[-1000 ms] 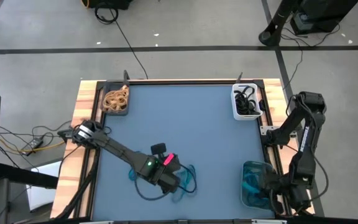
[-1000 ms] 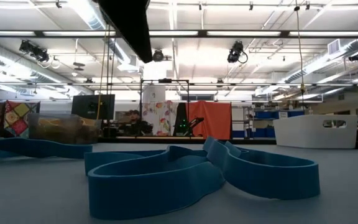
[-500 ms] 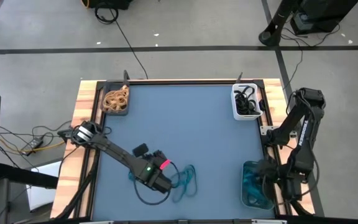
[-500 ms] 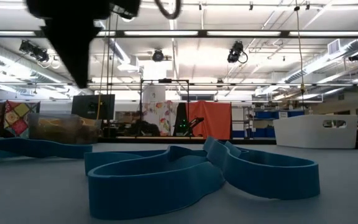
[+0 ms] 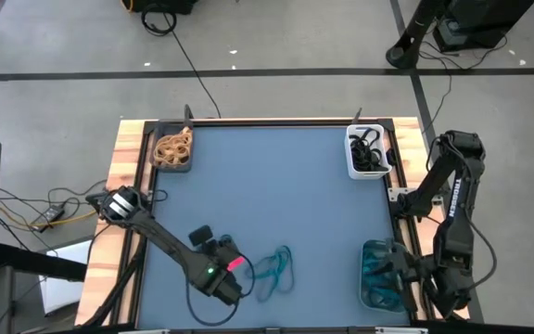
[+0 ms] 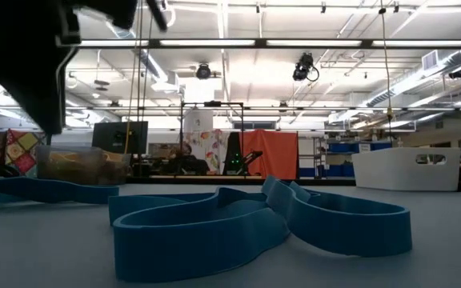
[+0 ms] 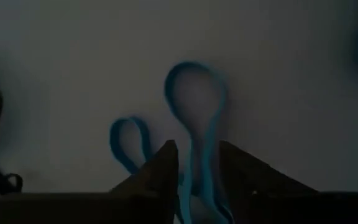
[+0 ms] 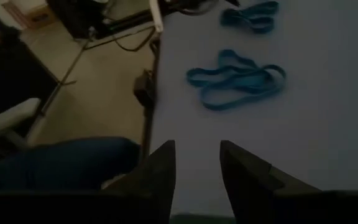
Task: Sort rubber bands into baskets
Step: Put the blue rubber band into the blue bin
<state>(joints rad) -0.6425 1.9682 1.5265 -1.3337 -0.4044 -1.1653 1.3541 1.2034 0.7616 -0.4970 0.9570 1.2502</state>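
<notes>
- Down at the lower left of the high view, the left gripper [image 5: 235, 289] sits low over the blue table [image 5: 276, 186], just left of a cluster of blue rubber bands [image 5: 273, 267].
- Its wrist view shows the two dark fingers [image 7: 160, 171] spread with a gap between them, and a blue band [image 7: 194, 124] runs up through that gap; whether either finger touches it, I cannot tell.
- A smaller blue loop [image 7: 129, 143] lies just beside the left-hand finger in that frame.
- At the lower right, the right gripper [image 5: 387, 278] hangs over the teal basket [image 5: 367, 295], which holds blue bands.
- Its fingers [image 8: 163, 165] stand apart with nothing between them.
- Upper left, the dark basket [image 5: 172, 148] holds tan bands.
- Upper right, the white basket [image 5: 367, 153] holds black bands.
</notes>
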